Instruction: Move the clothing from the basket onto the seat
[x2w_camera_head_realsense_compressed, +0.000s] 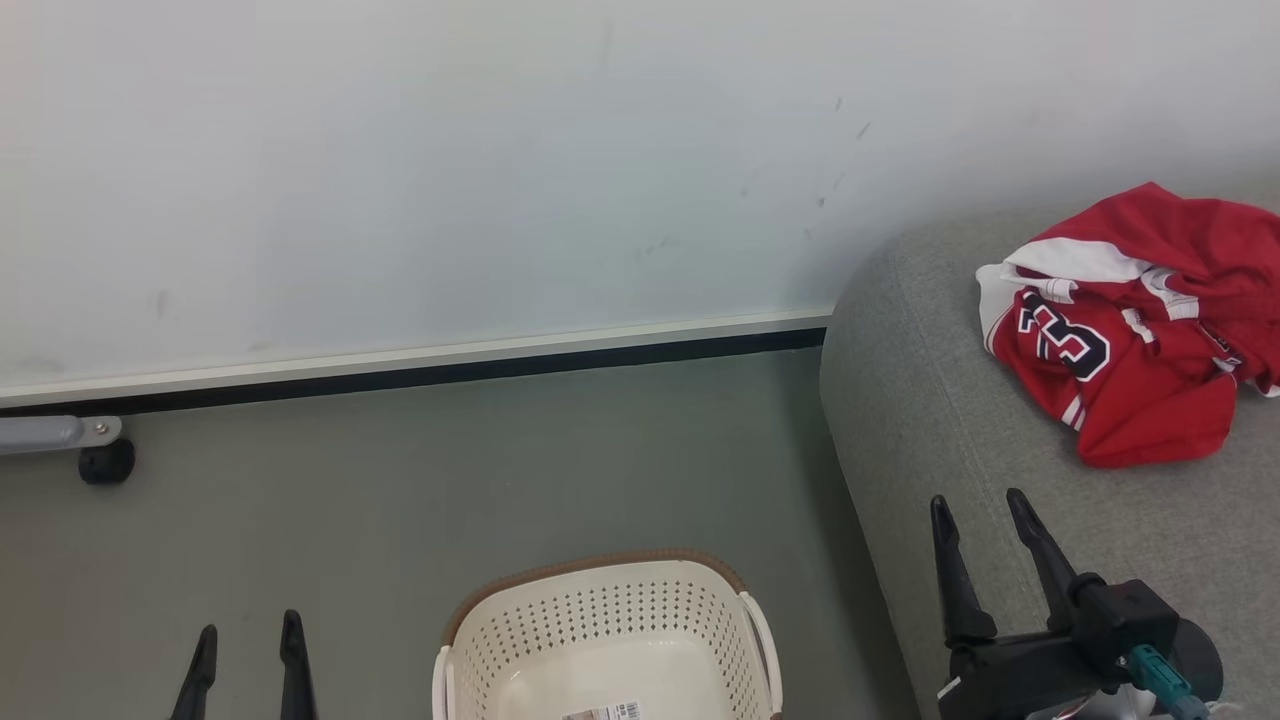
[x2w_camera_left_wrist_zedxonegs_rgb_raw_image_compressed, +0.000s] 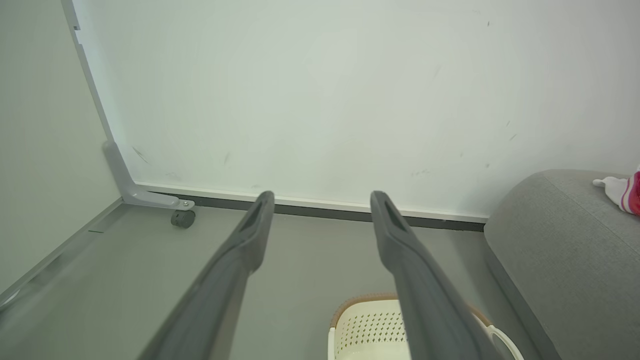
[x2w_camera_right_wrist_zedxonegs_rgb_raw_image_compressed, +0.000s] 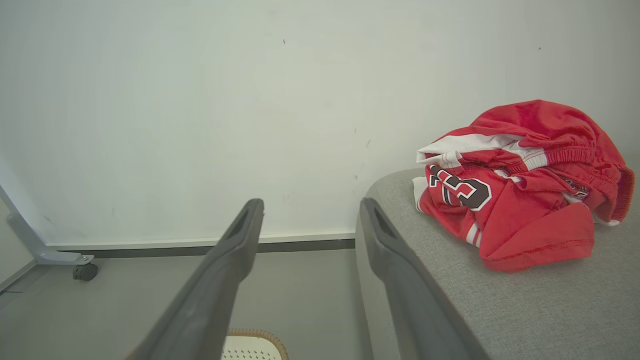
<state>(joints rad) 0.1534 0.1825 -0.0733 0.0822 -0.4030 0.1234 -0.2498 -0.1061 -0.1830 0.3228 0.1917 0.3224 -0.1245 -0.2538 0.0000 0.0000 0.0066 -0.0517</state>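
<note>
Clothing (x2w_camera_head_realsense_compressed: 1130, 340): piled on the seat (x2w_camera_head_realsense_compressed: 930, 400), apart from both tools.
Basket (x2w_camera_head_realsense_compressed: 600, 620): placed on the floor (x2w_camera_head_realsense_compressed: 400, 500) beside the seat.
Left tool (x2w_camera_head_realsense_compressed: 248, 630): spread wide, nothing gripped.
Right tool (x2w_camera_head_realsense_compressed: 978, 502): spread wide, nothing gripped.

The basket (x2w_camera_head_realsense_compressed: 600, 620) is cut by the head view's bottom edge, and the label (x2w_camera_head_realsense_compressed: 602, 712) on its floor is too small to read. Right of the basket, the clothing (x2w_camera_head_realsense_compressed: 1130, 330) and the seat (x2w_camera_head_realsense_compressed: 930, 400) run past the picture's edge; left of it, the left gripper (x2w_camera_head_realsense_compressed: 249, 630) is cut off below its jaw tips.
</note>
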